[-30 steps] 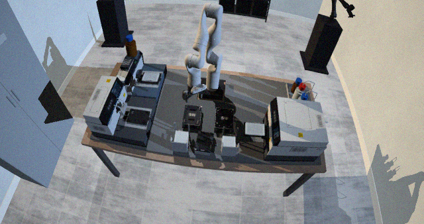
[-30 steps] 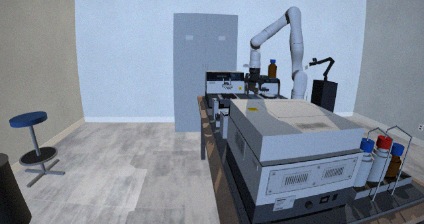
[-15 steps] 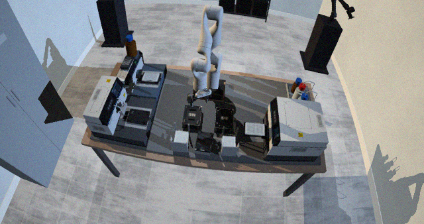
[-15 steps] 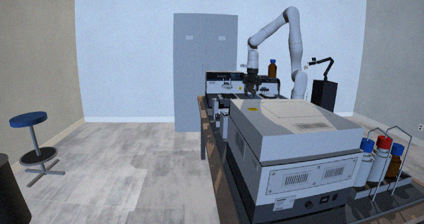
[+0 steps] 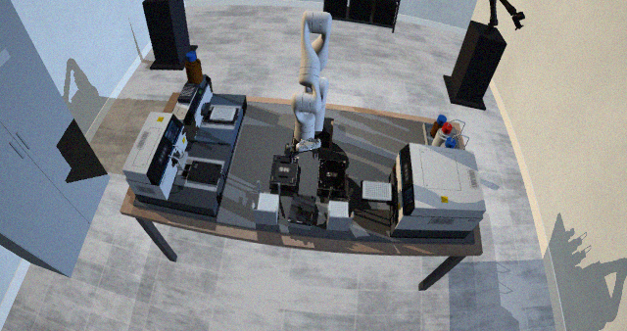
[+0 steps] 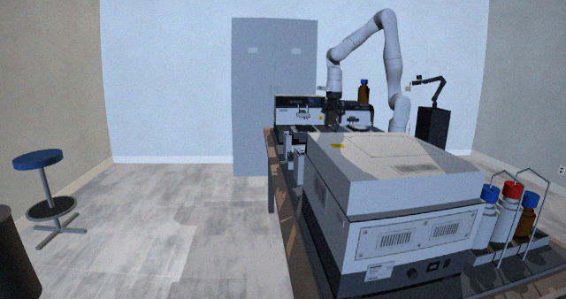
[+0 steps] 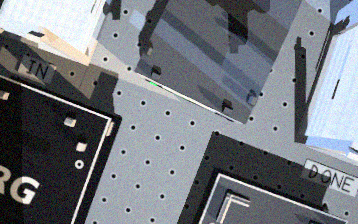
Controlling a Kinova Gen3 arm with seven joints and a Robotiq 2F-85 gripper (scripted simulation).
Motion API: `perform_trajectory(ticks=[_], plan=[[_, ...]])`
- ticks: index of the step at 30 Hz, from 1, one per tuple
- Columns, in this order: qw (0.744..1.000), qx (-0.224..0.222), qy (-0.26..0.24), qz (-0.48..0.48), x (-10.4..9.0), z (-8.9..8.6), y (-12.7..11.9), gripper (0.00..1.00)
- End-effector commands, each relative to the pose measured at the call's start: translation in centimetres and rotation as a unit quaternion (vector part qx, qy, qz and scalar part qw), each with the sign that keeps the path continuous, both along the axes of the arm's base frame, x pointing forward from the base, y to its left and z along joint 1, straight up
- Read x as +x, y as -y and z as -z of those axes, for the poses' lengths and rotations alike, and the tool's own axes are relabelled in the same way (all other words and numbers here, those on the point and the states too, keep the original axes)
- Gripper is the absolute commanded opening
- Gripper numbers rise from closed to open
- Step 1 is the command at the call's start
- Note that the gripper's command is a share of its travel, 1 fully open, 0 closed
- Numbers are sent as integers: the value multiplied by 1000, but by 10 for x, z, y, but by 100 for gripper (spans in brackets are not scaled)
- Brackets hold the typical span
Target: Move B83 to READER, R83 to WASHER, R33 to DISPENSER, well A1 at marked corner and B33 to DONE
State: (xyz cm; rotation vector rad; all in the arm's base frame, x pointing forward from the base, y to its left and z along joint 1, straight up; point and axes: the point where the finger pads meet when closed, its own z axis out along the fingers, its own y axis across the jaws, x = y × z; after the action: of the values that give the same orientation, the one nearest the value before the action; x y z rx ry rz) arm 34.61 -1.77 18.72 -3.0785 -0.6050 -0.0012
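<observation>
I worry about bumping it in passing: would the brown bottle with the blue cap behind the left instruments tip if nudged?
Probably. The brown bottle stands upright, tall and narrow, so a high nudge could topple it. Being round, it might then roll. Its weight cannot be judged.

A white well plate [image 5: 223, 113] lies flat on the instrument deck at the table's ten o'clock. No plate lies at the instrument at nine o'clock. Another white plate [image 5: 376, 190] sits flat just beside the large housing at three o'clock. Their labels are too small to read. At six o'clock stand two white racks, the IN rack [image 5: 266, 209] and the DONE rack [image 5: 338, 214], their stacks hidden. Just behind them lie the black RG nest [image 7: 10, 150] and the N6 nest [image 7: 240, 200].
</observation>
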Motion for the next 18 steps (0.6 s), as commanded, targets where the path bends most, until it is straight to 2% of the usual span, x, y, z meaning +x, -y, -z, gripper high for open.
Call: perform_trajectory(ticks=[1,11,14,18], plan=[[1000,-2,0,2,4,0,-5,100],[1000,-2,0,2,24,0,-32,100],[998,-2,0,57,30,0,-40,100],[998,-2,0,57,33,0,-45,100]])
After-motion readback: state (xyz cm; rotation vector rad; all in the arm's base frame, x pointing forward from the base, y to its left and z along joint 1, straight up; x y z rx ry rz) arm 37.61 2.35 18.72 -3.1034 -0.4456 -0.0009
